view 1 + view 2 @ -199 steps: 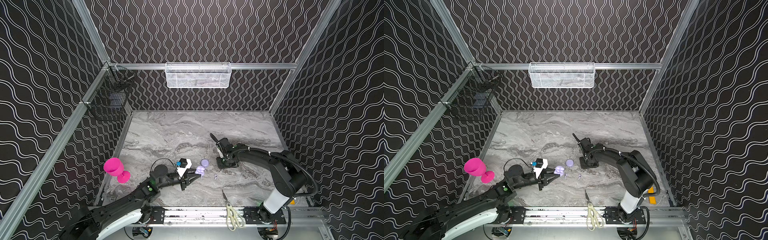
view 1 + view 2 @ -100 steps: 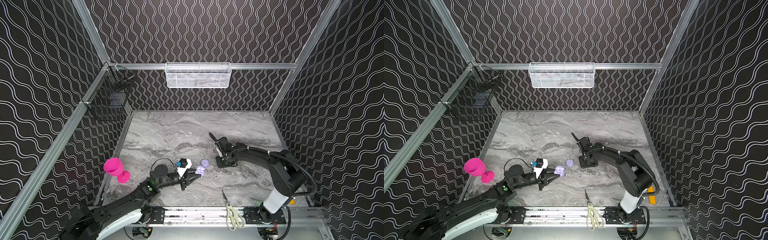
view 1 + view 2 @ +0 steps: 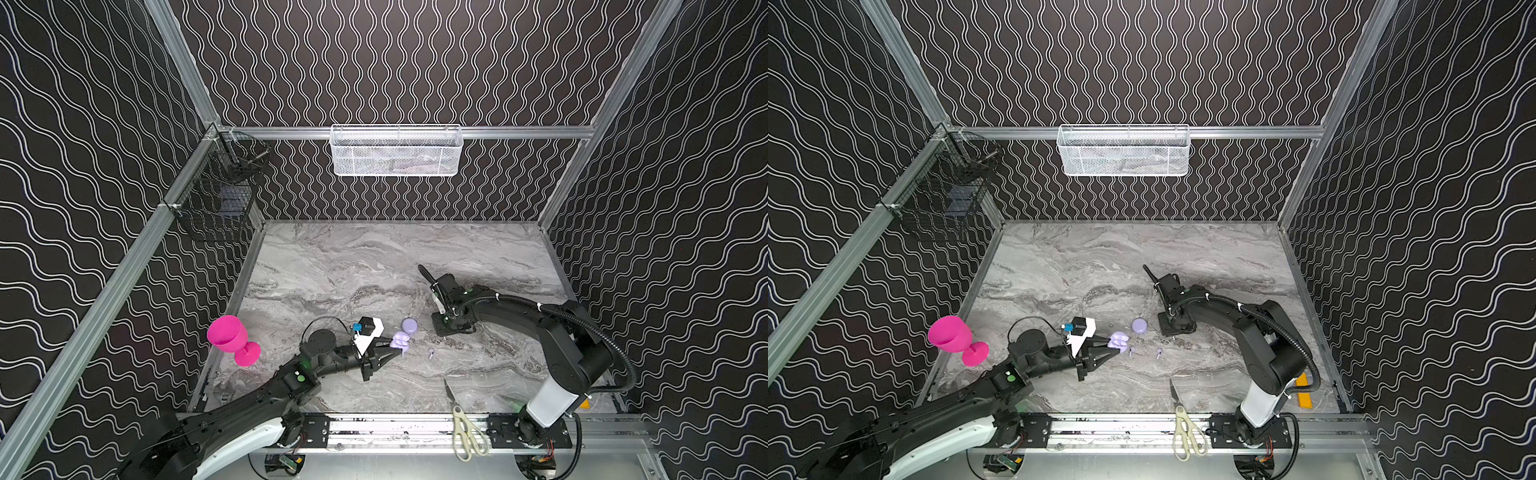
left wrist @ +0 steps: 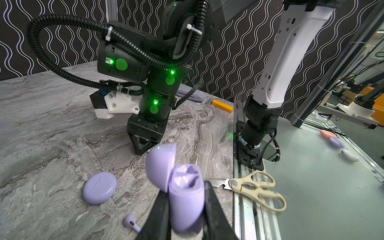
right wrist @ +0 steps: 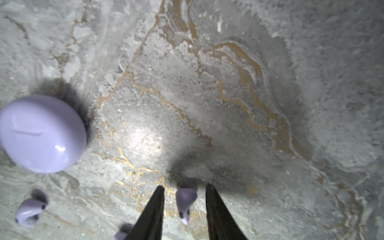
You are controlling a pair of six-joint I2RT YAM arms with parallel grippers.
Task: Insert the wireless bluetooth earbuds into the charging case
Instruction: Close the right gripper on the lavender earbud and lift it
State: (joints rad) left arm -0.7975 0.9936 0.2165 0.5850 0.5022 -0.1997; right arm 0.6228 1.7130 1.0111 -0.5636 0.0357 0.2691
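Note:
My left gripper (image 4: 186, 197) is shut on the lavender charging case (image 4: 187, 199), whose lid (image 4: 160, 166) stands open; both top views show the case (image 3: 400, 340) (image 3: 1118, 340) held well above the table. My right gripper (image 5: 185, 189) points straight down at the marble, open. One earbud (image 5: 185, 200) lies between its fingers, with a gap on each side. Another earbud (image 5: 29, 209) (image 4: 131, 222) lies loose near a closed round lavender case (image 5: 41, 133) (image 3: 409, 325). In a top view two earbuds (image 3: 1158, 353) (image 3: 1131, 351) lie on the table in front of the held case.
A pink goblet (image 3: 230, 336) stands at the left edge. Scissors (image 3: 463, 424) lie over the front rail. An orange block (image 3: 1304, 395) sits by the right arm's base. A white mesh basket (image 3: 395, 149) and a black wire basket (image 3: 220, 195) hang on the walls.
The right gripper has shifted slightly left and back over the table while staying low. The left gripper and the open case have not moved.

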